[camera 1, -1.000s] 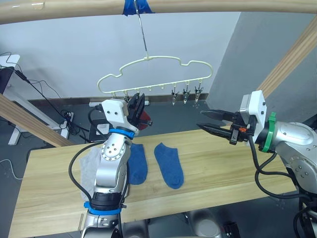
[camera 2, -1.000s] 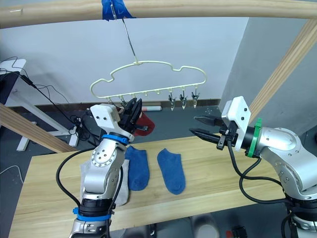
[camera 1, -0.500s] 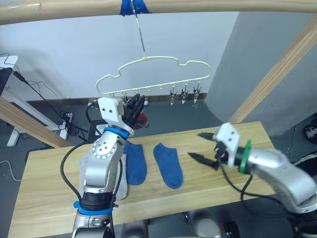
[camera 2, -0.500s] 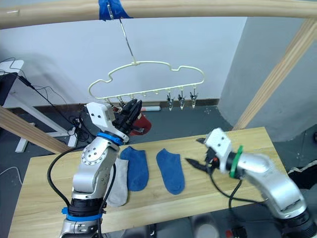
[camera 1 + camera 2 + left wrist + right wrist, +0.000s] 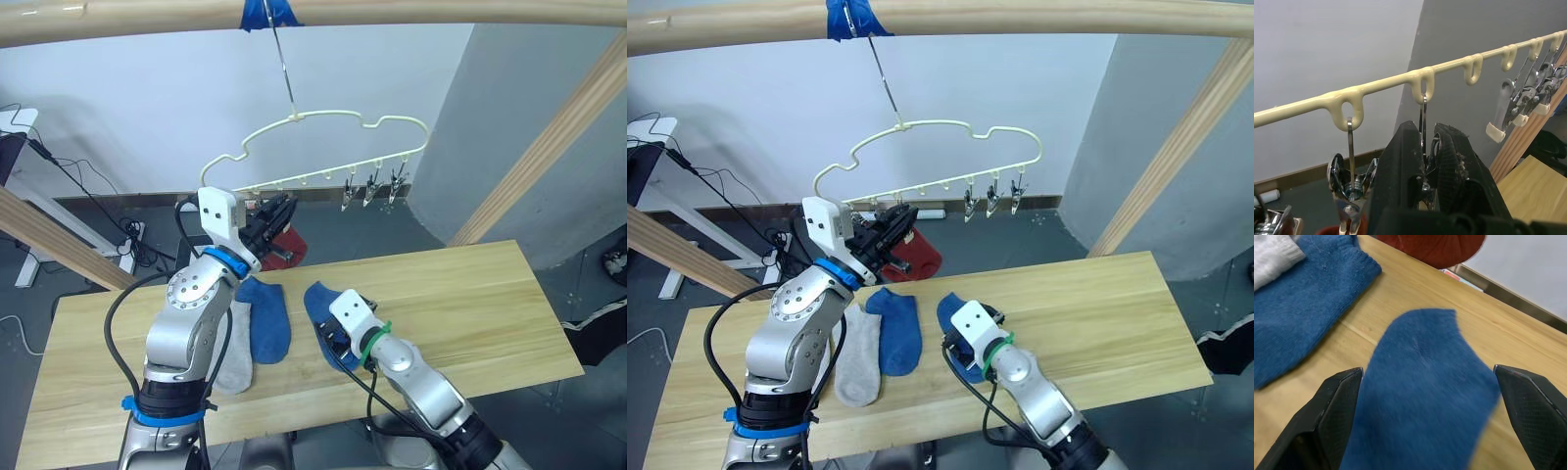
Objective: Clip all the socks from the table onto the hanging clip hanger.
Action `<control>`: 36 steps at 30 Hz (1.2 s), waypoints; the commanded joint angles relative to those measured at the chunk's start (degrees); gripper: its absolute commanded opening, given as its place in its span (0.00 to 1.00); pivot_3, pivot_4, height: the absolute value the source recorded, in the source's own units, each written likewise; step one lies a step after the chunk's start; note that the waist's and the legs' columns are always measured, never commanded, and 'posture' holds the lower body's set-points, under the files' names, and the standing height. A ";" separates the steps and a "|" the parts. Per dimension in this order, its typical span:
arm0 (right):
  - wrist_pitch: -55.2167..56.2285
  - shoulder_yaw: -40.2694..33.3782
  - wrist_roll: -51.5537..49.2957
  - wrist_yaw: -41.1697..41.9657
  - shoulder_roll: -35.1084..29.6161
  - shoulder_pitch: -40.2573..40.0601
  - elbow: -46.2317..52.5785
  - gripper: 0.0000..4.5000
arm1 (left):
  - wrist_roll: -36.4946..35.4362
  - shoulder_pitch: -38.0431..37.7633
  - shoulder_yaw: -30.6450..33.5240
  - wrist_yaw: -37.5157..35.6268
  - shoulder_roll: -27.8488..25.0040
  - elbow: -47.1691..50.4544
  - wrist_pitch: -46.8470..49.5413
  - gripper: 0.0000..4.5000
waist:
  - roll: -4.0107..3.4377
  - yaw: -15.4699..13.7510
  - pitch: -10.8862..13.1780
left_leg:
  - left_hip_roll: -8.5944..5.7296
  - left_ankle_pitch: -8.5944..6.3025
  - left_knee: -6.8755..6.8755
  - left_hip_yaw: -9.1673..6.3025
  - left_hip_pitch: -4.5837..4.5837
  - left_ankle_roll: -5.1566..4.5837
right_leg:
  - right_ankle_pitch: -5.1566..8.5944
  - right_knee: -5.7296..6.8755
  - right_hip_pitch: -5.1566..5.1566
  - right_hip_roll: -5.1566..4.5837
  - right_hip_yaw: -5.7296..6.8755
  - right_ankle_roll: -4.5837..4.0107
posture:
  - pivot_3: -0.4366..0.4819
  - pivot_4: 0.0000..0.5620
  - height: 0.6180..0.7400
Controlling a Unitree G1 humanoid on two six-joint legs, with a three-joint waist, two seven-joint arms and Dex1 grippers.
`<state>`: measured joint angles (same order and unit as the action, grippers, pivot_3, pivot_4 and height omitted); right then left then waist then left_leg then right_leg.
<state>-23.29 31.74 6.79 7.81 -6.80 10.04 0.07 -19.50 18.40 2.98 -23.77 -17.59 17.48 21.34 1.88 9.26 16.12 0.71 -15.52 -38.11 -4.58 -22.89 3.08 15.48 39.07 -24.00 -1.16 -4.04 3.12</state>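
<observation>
Right wrist view: right gripper [image 5: 1422,416] wide apart, straddling the right-hand blue sock [image 5: 1420,382] directly below. Not yet touching cloth, as far as can be judged. Sock's long axis runs roughly along the gripper's line of sight, cuff end away, so fingers sit either side of its width. Probably the pick step: drop straight down, pinch across the width.

Head views: same blue sock on table [image 5: 1097,313], near the middle; right arm clearly nearer it. Second blue sock [image 5: 896,331] just to its left, grey sock [image 5: 857,352] next to that, edges touching or overlapping. Both lie lengthwise front-to-back.

Left gripper [image 5: 274,213] raised at the left end of clip hanger [image 5: 333,147], well above the table. Left wrist view: left fingers [image 5: 1400,166] squeezed onto a metal clip [image 5: 1424,147] hanging from a hanger loop. Red sock [image 5: 911,253] hangs just beyond that gripper; cannot tell which clip holds it.

No containers. Right-end clips on the hanger hold nothing.
</observation>
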 commanded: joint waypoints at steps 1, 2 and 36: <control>3.94 -0.37 2.11 -0.93 1.67 0.73 -4.89 1.00 | -1.03 -0.06 0.00 -0.46 -0.10 2.55 0.28 0.06 | 0.00 -0.14 0.00 | -0.01 0.00 0.00 0.00 0.00 0.00 | 0.00 -0.02 0.01 -0.01 0.00 0.00 | 0.23 0.54 0.79; 4.22 -0.69 2.12 -0.90 2.48 1.01 -7.14 1.00 | -1.04 -0.07 -0.02 -0.51 -0.12 2.62 0.36 0.06 | 0.00 -0.21 0.00 | -0.01 0.00 0.00 0.00 0.00 0.00 | 0.00 -0.03 0.01 -0.02 0.00 0.00 | 0.25 0.53 0.79; 6.02 -10.52 -7.58 19.66 -8.13 -5.04 19.46 0.00 | -17.74 2.20 4.75 -5.04 -1.88 3.69 13.04 0.06 | 0.00 -1.05 0.00 | -0.03 0.00 0.03 -0.03 0.05 0.01 | -0.05 -0.02 0.02 0.12 0.05 -0.04 | 0.23 0.51 0.79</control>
<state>-19.48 22.76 3.14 23.70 -14.39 5.24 12.92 -33.91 19.88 6.30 -28.18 -18.92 18.10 32.47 1.88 8.21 16.11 0.67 -15.51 -38.08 -4.61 -22.85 3.08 15.43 39.05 -23.98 -1.04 -3.98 3.09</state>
